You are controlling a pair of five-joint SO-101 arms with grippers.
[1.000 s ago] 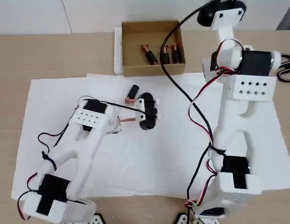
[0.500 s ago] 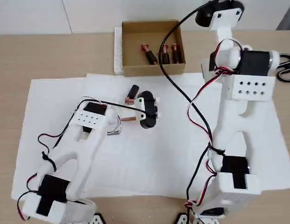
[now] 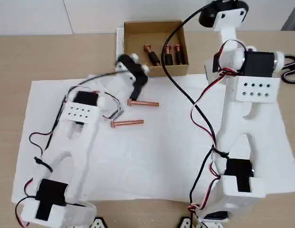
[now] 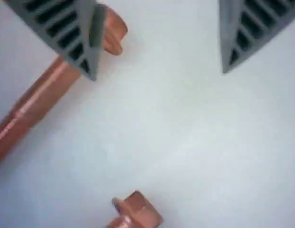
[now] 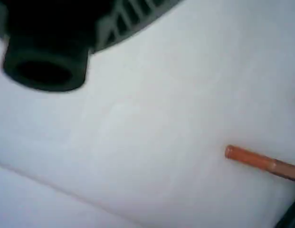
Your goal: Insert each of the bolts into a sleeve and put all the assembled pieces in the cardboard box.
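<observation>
- My left gripper (image 4: 157, 71) hangs wide open and empty over the white sheet (image 3: 152, 156), near the cardboard box (image 3: 152, 22). I judge it is not yet lined up for a pick. In the wrist view, one fingertip hides part of the far bolt (image 3: 143, 103) at its head.
- That bolt and the near bolt (image 3: 127, 123) lie flat and apart, both bare.
- Three assembled pieces (image 3: 167, 54) lie in the box.
- My right gripper (image 5: 61, 28) seems clamped on a black sleeve (image 5: 45, 64), bore facing out, probably to receive a bolt. Its fingers are mostly cut off.
</observation>
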